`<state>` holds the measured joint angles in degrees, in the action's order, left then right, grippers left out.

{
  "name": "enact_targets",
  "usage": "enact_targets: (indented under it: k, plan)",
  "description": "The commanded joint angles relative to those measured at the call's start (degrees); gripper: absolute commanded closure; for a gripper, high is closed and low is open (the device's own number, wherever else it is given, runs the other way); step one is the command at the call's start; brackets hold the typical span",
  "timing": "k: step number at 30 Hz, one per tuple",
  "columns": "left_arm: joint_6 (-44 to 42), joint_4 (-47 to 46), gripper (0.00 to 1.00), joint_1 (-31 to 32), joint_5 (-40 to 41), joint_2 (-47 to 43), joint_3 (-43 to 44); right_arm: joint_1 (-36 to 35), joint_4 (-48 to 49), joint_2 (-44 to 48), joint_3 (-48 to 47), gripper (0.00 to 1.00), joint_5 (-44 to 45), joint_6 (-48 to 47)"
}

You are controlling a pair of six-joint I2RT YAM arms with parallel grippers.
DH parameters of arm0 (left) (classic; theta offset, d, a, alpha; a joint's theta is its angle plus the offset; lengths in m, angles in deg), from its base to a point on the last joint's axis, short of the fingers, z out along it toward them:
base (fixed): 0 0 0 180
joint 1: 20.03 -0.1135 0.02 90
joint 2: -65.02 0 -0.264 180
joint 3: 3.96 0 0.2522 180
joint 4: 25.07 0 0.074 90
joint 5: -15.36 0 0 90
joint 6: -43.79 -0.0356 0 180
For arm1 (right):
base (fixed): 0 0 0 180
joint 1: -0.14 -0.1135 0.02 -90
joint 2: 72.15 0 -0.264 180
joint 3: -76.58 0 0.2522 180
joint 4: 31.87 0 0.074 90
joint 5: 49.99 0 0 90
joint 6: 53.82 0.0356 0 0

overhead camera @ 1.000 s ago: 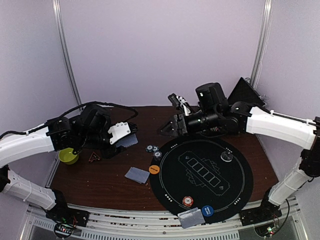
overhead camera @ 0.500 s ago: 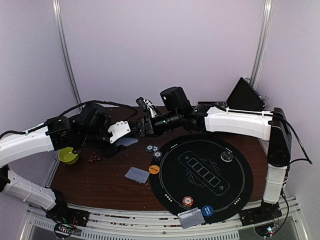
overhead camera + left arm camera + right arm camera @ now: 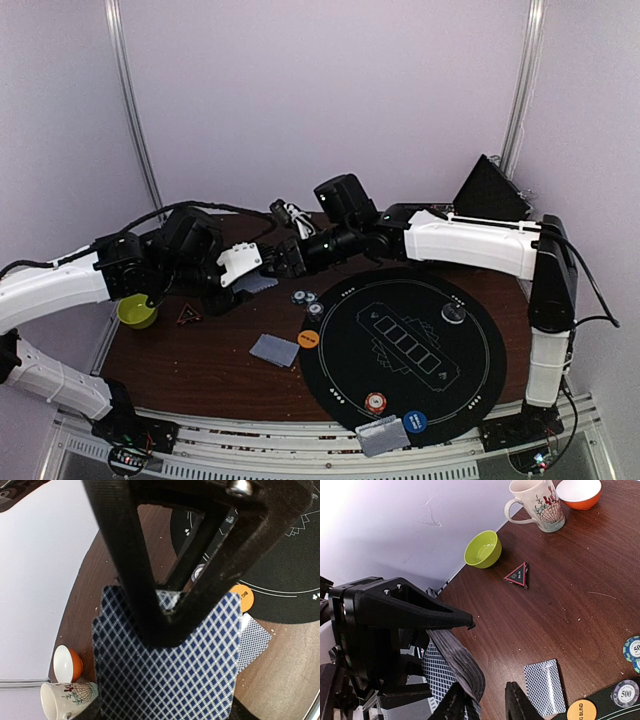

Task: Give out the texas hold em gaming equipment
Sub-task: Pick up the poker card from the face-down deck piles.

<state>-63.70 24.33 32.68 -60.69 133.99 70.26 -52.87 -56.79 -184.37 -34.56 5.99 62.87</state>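
down at the bottom edge of the top view, grey-backed cards [image 3: 382, 436] overlap the rim of the black mat [image 3: 470, 370], with the blue disc [image 3: 416, 421] and striped chip [image 3: 375, 403] just beside them. further up, a loose card [image 3: 274, 349] lies on the table [image 3: 200, 365], and the orange disc [image 3: 309, 338] sits at the mat's left edge. middle left now: the left arm bends in from the left, left gripper [image 3: 248, 282] clamped on the deck of cards [image 3: 165, 680], held above the wood. the right arm stretches across from the right, right gripper [image 3: 486, 702] at the deck's edge, fingers narrowly apart, can't tell if a card is pinched. the green bowl [image 3: 482, 549] shows a plain glossy inside. beyond it are the cream mug [image 3: 537, 505] and the orange bowl [image 3: 577, 492], white inside.
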Motion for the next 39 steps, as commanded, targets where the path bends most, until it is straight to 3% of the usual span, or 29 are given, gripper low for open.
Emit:
enact_targets:
  k: [1,13,26,32,39]
  plan:
    - [-0.14,-2.5,0.4,-0.01,-0.4,-0.11,1.36,-0.11,-4.21,1.81,-1.62,0.72,3.71,-2.6]
    - [-0.26,-2.59,0.4,-0.06,-0.06,-0.31,1.06,-0.1,-9.12,2.41,-5.16,0.76,5.76,-4.85]
    - [-0.16,-2.59,0.4,-0.06,0.19,-0.47,0.92,-0.15,-13.5,3.56,-7.73,0.89,7.0,-6.47]
    - [-0.17,-2.59,0.4,-0.06,0.19,-0.55,0.8,-0.16,-14.66,4.2,-8.54,1.0,7.52,-6.98]
    - [-0.17,-2.68,0.4,-0.04,0.17,-0.85,0.54,0.03,-15.98,5.36,-10.1,1.0,6.77,-7.77]
